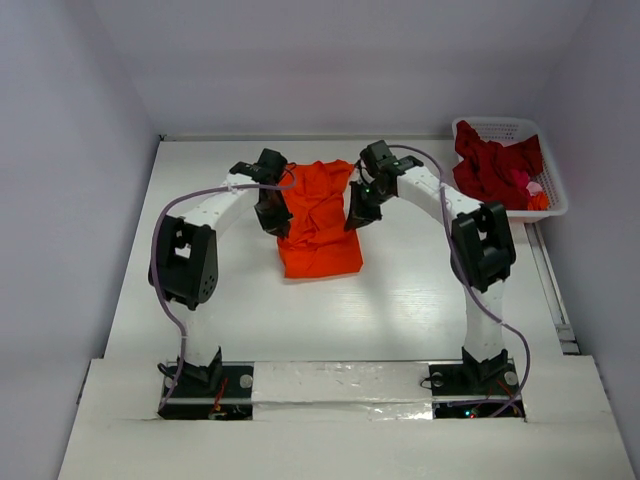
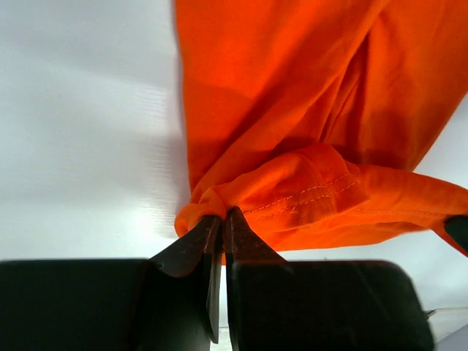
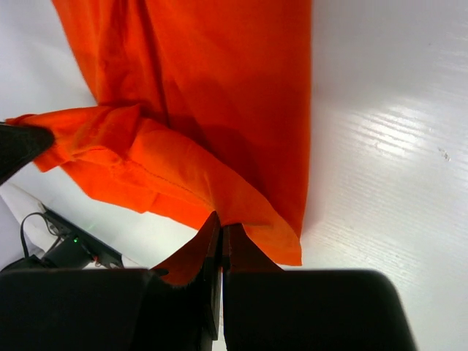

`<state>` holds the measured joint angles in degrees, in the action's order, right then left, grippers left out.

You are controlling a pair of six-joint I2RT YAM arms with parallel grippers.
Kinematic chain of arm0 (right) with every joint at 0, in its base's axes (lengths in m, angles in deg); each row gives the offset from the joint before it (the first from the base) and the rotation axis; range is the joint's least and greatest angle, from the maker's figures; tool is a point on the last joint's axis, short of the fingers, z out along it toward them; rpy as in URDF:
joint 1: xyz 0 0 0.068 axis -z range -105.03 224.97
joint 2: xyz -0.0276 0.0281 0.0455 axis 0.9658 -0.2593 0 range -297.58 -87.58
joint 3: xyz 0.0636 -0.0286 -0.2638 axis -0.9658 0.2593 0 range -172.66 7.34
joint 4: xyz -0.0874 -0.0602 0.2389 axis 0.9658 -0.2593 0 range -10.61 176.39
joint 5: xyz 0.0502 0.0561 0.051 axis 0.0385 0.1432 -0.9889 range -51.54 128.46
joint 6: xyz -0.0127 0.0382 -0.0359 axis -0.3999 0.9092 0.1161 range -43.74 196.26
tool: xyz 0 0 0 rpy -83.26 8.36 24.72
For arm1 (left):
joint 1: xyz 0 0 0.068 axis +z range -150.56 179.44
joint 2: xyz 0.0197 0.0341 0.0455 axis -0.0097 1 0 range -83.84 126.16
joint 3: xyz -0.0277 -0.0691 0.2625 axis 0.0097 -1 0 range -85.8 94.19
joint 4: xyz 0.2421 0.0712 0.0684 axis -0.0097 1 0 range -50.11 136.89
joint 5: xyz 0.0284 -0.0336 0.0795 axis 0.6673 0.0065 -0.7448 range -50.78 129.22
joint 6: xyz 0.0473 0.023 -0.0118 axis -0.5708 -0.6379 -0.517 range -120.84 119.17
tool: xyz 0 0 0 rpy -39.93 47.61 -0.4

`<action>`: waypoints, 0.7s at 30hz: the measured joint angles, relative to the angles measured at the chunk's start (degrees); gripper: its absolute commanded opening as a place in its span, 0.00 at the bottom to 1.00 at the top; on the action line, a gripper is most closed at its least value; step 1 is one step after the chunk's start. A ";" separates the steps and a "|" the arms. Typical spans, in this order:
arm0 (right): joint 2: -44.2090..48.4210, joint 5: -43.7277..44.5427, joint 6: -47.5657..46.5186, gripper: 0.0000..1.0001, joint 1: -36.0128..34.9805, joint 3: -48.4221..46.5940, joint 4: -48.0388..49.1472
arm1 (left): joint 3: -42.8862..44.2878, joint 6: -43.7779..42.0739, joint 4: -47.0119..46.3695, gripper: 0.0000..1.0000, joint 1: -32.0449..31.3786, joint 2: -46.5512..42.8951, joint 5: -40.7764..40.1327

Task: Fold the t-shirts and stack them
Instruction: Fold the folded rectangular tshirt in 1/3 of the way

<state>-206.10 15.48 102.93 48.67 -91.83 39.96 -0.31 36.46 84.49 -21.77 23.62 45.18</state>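
Left pincer [image 2: 221,219] is closed on the orange t-shirt [image 2: 292,110]. Its two dark fingers are pressed together, with a bunched, stitched edge of the cloth caught at their tips. Right pincer [image 3: 219,223] is closed in the same way, nipping a plain edge of the shirt close to a corner.

From each wrist view a gathered fold of orange cloth runs sideways from the gripping fingers to the dark tip of the other pincer at the frame's edge. The rest of the shirt spreads away from the fingers over the white counter [image 3: 395,146] in long creases.

From above, the orange t-shirt [image 1: 320,235] lies in the middle of the counter [image 1: 400,300] as a long, rumpled shape running from near to far. The left pincer [image 1: 279,226] is on its left side and the right pincer [image 1: 353,222] on its right. Both arms arch inward from their bases at the near edge.

Well apart from this, at the far right corner of the counter, stands a white latticed basket [image 1: 556,196]. The dark red t-shirts [image 1: 490,165] are heaped loosely inside it, with a small bit of pink and orange cloth showing at the near end of the heap.
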 measured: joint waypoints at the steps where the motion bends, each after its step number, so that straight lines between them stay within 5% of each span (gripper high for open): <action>1: -0.55 -0.02 -0.02 0.00 0.00 -0.11 -0.02 | 0.04 -0.07 0.04 0.00 0.26 0.11 -0.02; 21: -6.05 -1.51 -0.02 0.00 0.37 -4.17 0.48 | 2.75 -1.29 -0.39 0.00 2.95 3.74 -0.20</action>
<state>-212.15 13.97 102.91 49.04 -96.01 40.44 2.44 35.17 84.10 -18.82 27.36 44.98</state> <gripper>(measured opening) 0.020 0.007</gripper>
